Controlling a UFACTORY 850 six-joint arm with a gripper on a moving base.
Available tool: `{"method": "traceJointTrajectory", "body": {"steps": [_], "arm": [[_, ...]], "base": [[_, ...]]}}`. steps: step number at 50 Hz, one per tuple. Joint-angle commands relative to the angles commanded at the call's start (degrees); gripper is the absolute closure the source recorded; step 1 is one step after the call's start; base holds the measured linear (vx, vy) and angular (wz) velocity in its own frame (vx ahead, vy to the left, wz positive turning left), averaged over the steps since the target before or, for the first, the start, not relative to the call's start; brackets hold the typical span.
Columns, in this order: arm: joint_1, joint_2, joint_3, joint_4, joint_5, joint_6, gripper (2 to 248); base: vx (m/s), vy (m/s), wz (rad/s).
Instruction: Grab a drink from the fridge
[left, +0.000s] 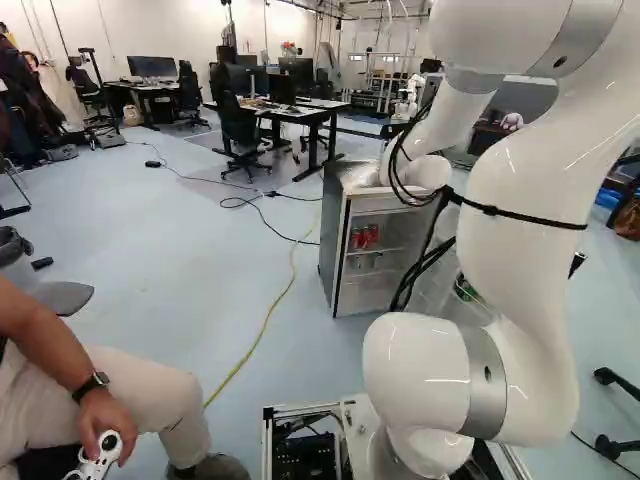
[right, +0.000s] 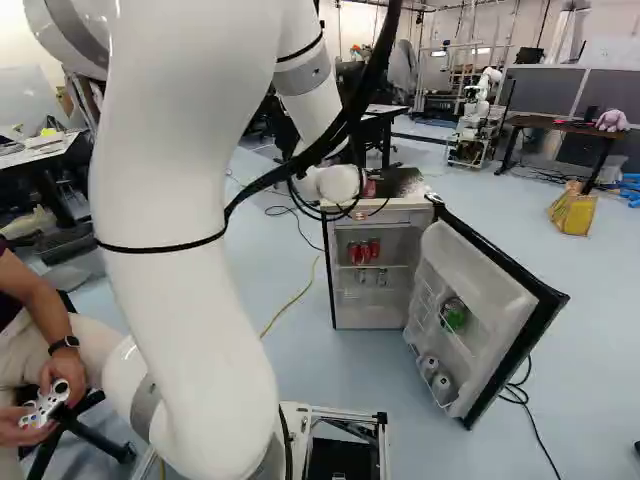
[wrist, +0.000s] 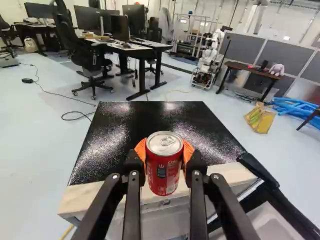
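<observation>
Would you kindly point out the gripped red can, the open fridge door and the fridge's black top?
Red can (wrist: 164, 172): wrist view, its printed side.
Fridge door (right: 482, 282): right base view, its white inner side.
Black top (wrist: 154, 121): wrist view, its far half.

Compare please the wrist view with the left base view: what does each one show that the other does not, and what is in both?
Only the wrist view shows the gripper, its orange pads closed on a held can above the fridge top.

Only the left base view shows the red cans on a shelf inside the fridge, and a person's hand with a white controller.

Both show the fridge, the black office chair by the desks, and another robot in the background.
</observation>
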Motion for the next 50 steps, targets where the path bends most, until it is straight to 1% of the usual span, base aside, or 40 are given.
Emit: {"method": "traceJointTrajectory", "body": {"steps": [15,50], "arm": [[0.3,-1.3,-1.6,0.2,0.0,0.0,159],[0.8,-3.8,-4.6,2.9,0.0,0.0,159]], "base": [[0.0,0.0,0.0],[0.0,0.0,0.0]]}}
